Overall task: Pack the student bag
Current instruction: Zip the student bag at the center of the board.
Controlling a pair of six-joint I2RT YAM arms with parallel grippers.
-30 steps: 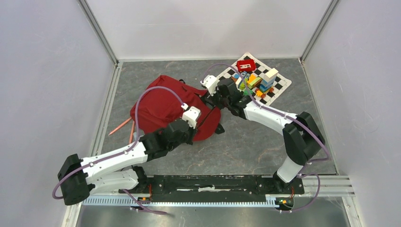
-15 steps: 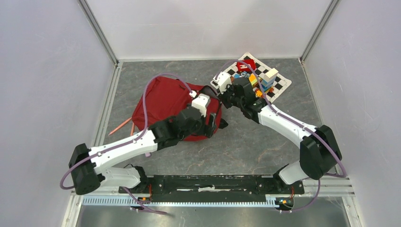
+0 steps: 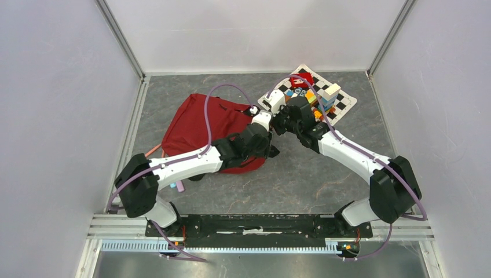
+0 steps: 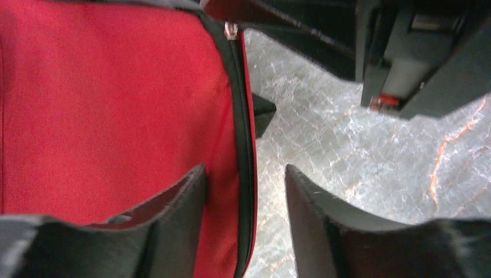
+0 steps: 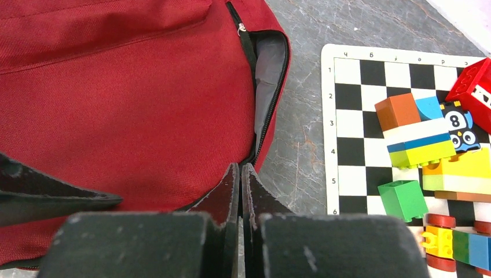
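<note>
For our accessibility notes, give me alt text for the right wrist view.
A red bag fills the left, its zipper partly open on grey lining. Right: a chessboard with toy blocks. The right gripper, jaws shut, sits bottom centre.

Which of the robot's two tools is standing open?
The left tool, spread wide astride the edge of the red backpack; the right tool is pinched fully shut.

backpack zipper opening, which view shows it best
Right wrist: the zipper opening gapes, grey lining visible. Top external shows most of the red backpack, but the left arm covers that edge. Left wrist shows mostly a close-up of red fabric and zipper trim.
</note>
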